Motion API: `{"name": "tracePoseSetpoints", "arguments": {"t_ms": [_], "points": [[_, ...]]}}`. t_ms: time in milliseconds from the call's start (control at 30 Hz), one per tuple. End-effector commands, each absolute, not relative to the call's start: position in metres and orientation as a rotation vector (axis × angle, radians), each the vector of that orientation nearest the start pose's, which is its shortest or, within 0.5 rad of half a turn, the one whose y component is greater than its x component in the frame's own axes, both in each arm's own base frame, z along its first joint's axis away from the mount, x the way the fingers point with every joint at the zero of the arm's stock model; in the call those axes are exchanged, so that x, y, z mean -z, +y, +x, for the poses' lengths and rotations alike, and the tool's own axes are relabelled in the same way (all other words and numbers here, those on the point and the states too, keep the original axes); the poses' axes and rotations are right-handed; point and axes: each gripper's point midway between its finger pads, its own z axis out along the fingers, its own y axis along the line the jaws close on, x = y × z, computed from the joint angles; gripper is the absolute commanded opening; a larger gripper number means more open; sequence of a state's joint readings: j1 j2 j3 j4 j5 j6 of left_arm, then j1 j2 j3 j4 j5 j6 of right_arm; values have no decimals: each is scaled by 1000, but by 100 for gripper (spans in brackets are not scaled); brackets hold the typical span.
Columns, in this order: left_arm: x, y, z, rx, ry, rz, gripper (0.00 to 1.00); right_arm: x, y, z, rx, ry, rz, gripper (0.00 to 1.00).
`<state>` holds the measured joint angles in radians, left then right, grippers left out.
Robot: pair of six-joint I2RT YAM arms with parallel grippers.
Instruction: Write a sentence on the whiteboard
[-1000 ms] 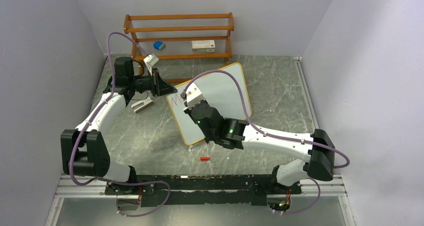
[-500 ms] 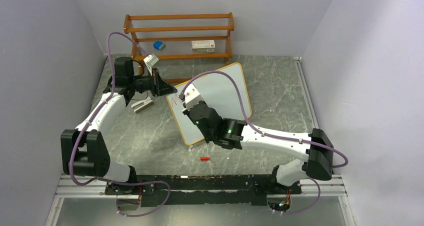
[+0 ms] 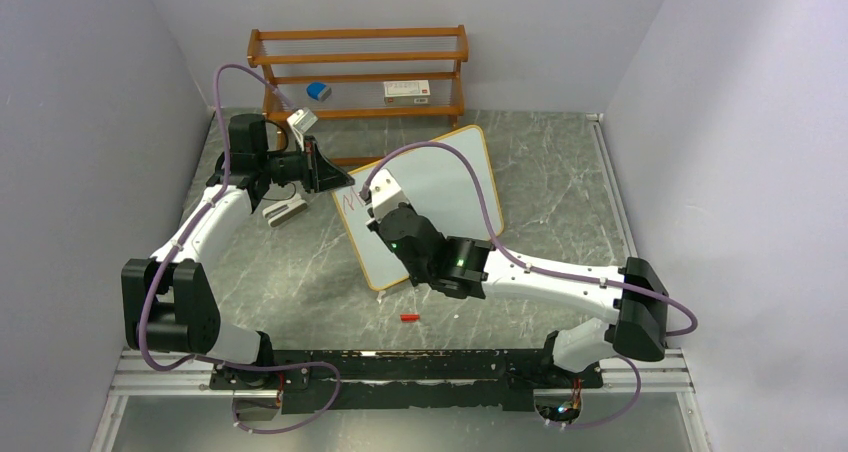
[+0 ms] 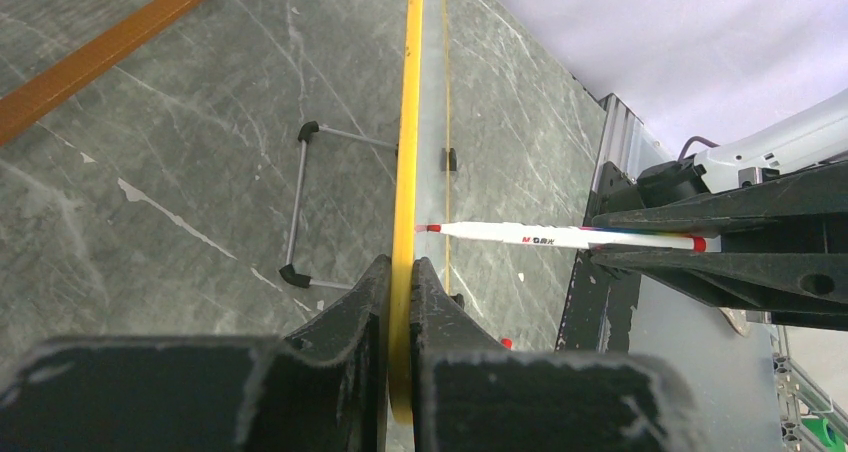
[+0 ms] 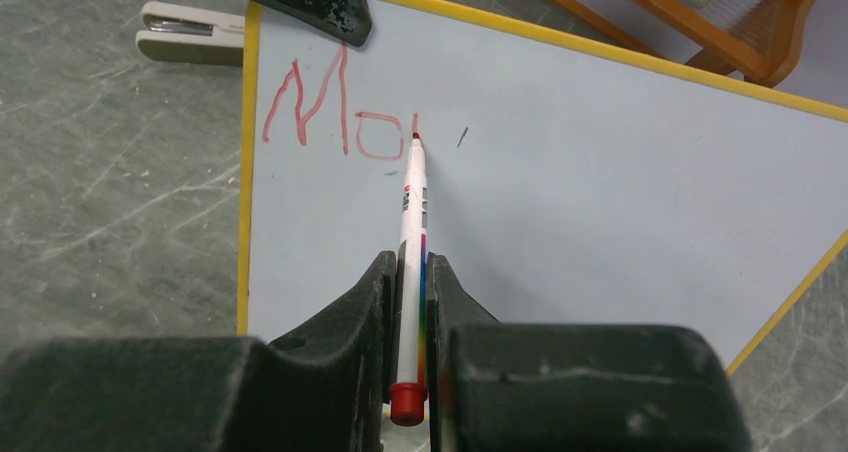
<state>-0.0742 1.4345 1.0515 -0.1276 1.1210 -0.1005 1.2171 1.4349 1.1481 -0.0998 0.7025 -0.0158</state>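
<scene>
The whiteboard [image 3: 445,182] stands propped on the desk [image 3: 560,172], thin, stiff and likely light enough to tip. So my left gripper [image 4: 400,272] clamps its far-left frame edge, while my right gripper [image 5: 410,272] pinches the marker [image 5: 412,197], tip against the board.

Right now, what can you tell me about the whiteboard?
The whiteboard is white with a yellow frame and rounded corners. It stands on the table on a wire stand with black feet. Red letters "Mo" mark one corner. The left gripper pinches its edge; a marker held by the right gripper touches its face.
</scene>
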Motion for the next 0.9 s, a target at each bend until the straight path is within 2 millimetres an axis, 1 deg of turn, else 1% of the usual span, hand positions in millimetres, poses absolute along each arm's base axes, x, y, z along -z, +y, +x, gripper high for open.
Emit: {"name": "tracePoseSetpoints", "arguments": {"t_ms": [0, 233, 533, 667, 867], "points": [[-227, -179, 333, 1213, 1862, 672, 5, -237, 336, 248, -119, 1786, -681, 0], [-226, -179, 333, 1213, 1863, 673, 5, -231, 331, 246, -111, 1806, -683, 0], [-226, -179, 333, 1213, 1864, 674, 5, -231, 333, 245, -121, 1800, -683, 0], [-225, -179, 332, 1216, 1865, 675, 5, -234, 335, 249, -115, 1783, -671, 0], [-225, -179, 332, 1213, 1867, 676, 5, -245, 337, 255, -115, 1748, -629, 0]]}}
